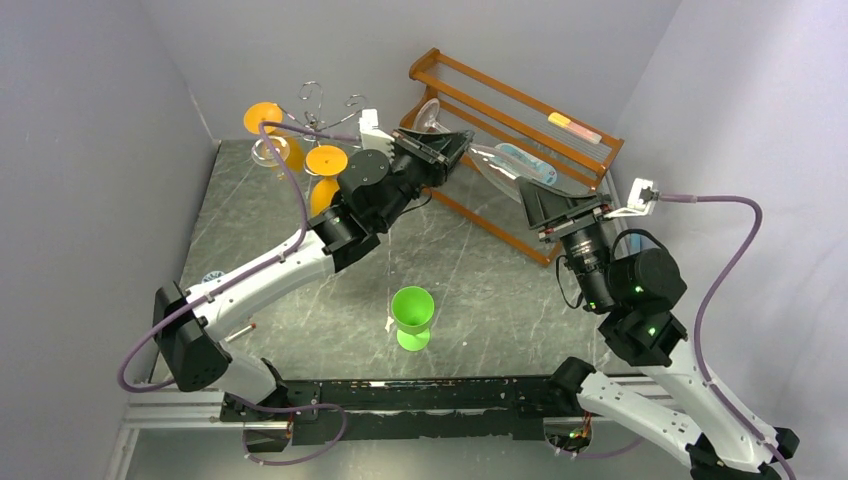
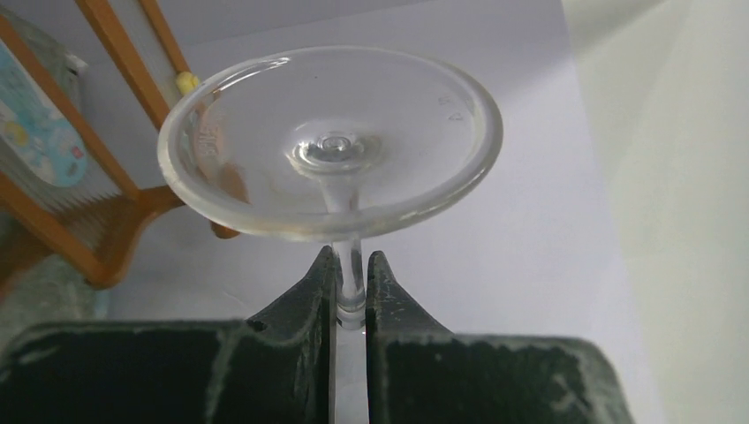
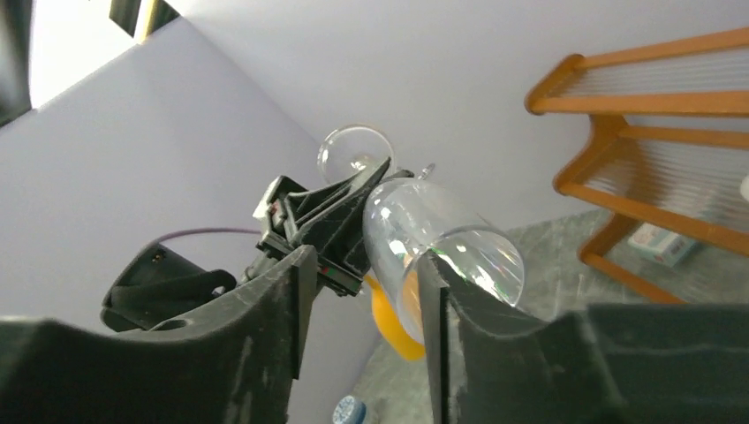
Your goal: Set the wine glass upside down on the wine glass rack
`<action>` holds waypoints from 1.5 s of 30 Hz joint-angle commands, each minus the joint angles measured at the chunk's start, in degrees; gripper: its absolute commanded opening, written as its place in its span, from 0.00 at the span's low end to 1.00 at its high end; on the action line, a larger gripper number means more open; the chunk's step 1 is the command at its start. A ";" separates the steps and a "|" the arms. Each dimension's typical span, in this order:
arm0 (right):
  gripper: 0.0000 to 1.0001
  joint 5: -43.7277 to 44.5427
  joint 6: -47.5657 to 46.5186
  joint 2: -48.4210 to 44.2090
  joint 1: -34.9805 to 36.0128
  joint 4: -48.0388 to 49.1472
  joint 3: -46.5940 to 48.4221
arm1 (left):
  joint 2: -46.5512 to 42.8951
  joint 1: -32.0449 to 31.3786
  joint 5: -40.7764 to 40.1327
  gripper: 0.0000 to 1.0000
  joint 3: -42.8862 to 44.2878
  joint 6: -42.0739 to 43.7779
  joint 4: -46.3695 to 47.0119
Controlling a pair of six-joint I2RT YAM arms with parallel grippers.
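The clear wine glass (image 1: pixel 492 160) lies tilted in the air between my two grippers, in front of the wooden shelf. My left gripper (image 2: pixel 351 265) is shut on its thin stem, just below the round foot (image 2: pixel 331 141). My right gripper (image 3: pixel 364 265) is open; its right finger (image 3: pixel 433 291) stands at the rim of the bowl (image 3: pixel 442 234), and its left finger is clear of the glass. The wine glass rack (image 1: pixel 320 112), a silver wire stand, is at the back left, behind the left arm, with orange glasses (image 1: pixel 327 160) hanging on it.
A brown two-tier wooden shelf (image 1: pixel 560 150) fills the back right and holds a patterned packet (image 1: pixel 520 162). A green glass (image 1: pixel 412 315) stands upright on the table near the front centre. A small blue-and-white cap (image 1: pixel 212 277) lies at the left.
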 commanded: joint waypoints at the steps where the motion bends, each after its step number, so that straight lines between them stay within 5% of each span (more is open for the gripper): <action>1: 0.59 1.02 -0.14 0.28 -0.25 -7.42 3.57 | -3.08 -0.38 -0.33 0.05 -3.00 14.00 3.83; 8: 0.80 -1.20 -2.97 1.98 -0.28 -16.62 7.38 | -10.35 -0.40 -0.89 0.05 -9.36 37.39 1.34; 14: 0.83 -4.42 -4.01 7.42 -0.28 -21.79 14.20 | -14.87 -0.38 4.13 0.05 -12.70 56.10 -2.19; 24: 0.81 -24.87 6.91 17.16 -0.28 -21.52 22.82 | -22.09 -0.38 14.61 0.05 -18.70 85.69 -3.60; 36: 0.65 -31.54 17.95 23.51 -0.28 -20.14 22.42 | -22.97 -0.42 21.56 0.05 -22.62 100.20 -4.85; 45: 0.34 -30.50 20.88 23.94 -0.23 -19.03 19.64 | -24.45 -0.40 23.71 0.05 -24.83 99.79 -3.45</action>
